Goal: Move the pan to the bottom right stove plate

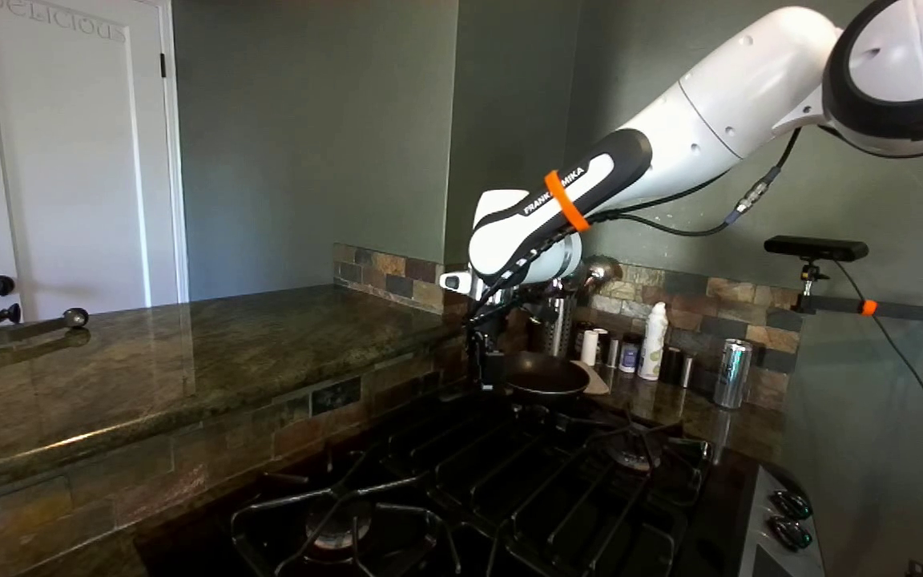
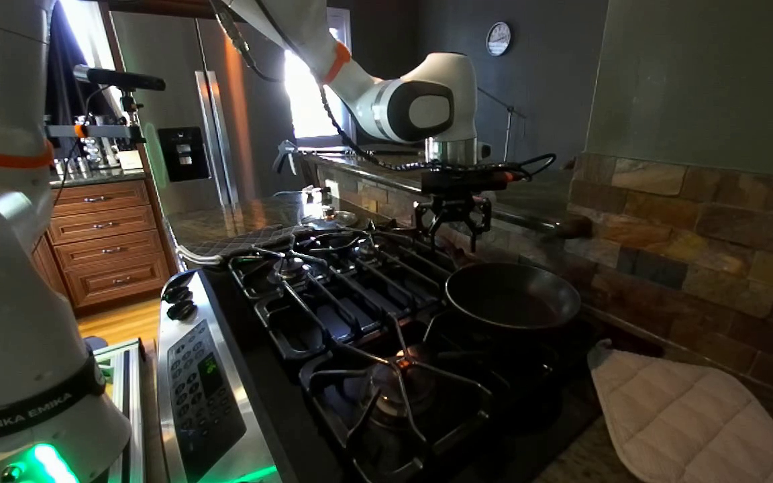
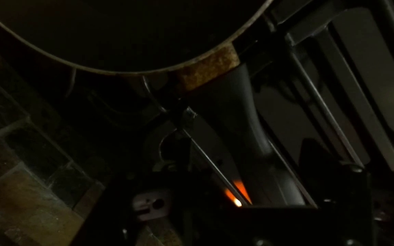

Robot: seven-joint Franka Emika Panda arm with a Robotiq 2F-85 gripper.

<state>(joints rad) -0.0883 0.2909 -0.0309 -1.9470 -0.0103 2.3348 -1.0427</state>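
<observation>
Pan (image 2: pixel 510 298) sits far right, off the bottom right stove plate (image 2: pixel 396 386); grasp and carry apparently remain. The gripper (image 2: pixel 453 245) stands spread at the handle (image 3: pixel 250 136)

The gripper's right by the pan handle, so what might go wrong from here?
The open gripper has not yet closed on the handle, and a weak grip there might let the pan tilt. The pan sits close to the tiled wall, so a swing that way may bump it. Dragged rather than lifted, the pan could catch on the grate bars.
</observation>
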